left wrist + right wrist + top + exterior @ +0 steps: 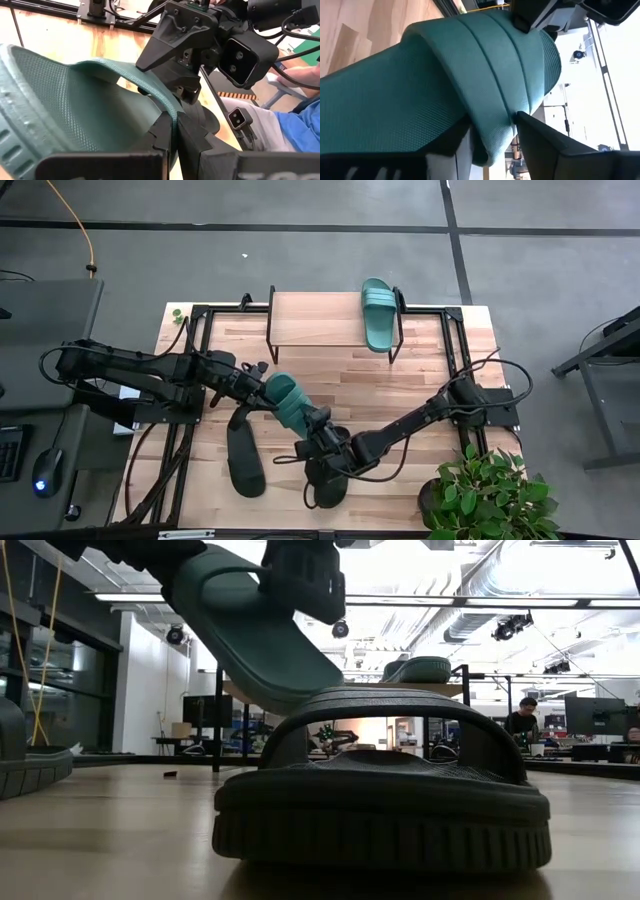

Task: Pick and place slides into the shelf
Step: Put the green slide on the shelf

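Between both arms, ribbed teal slide (290,402)

Shelf (320,320) plank bare along its left and middle, one teal slide (378,313) filling its right end, open surface (330,370) between shelf and arms, two black slides (245,455) and a potted plant (485,495) crowding the near edge

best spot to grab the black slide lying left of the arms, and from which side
Judging by its pose, grip the black slide by its wide strap, coming straight down from above. It lies flat, sole down, apart from the other slides, so the raised strap is the one part fingers could close around; the sole edges sit against the table.
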### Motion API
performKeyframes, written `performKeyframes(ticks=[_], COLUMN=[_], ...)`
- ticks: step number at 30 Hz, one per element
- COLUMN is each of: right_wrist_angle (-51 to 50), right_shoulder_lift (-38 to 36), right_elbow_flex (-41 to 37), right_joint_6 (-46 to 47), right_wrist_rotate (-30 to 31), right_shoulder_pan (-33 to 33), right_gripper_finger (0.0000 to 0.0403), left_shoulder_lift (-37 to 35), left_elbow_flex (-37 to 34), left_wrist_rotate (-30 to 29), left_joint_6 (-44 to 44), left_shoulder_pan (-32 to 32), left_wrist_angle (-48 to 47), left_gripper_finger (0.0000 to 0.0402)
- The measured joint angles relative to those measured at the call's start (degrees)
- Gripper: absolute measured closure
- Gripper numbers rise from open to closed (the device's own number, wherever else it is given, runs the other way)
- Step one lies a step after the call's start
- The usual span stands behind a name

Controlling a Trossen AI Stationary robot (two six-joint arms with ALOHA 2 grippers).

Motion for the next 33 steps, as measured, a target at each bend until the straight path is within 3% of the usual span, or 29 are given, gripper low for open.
performKeyframes(ticks=[12,23,33], right_wrist_angle=[-0.1,0.5,0.5], right_shoulder_lift=[0.0,0.0,0.0], right_elbow_flex=[0.0,0.0,0.0], right_joint_6=[1.1,1.1,1.0], right_wrist_rotate=[-2.9,-2.8,-3.0], right_shoulder_pan=[0.4,0.6,0.6], right_gripper_finger=[0.0395,0.0398,0.0401], left_shoulder_lift=[0.0,0.0,0.2], left_elbow_flex=[0.0,0.0,0.1], left_wrist_rotate=[0.1,-1.5,-5.7], left_joint_6=[-0.6,-0.4,0.3], left_shoulder_pan=[0.0,-0.1,0.0], left_wrist_angle=[-0.1,-3.4,-5.4], left_gripper_finger=[0.0383,0.0340,0.0276])
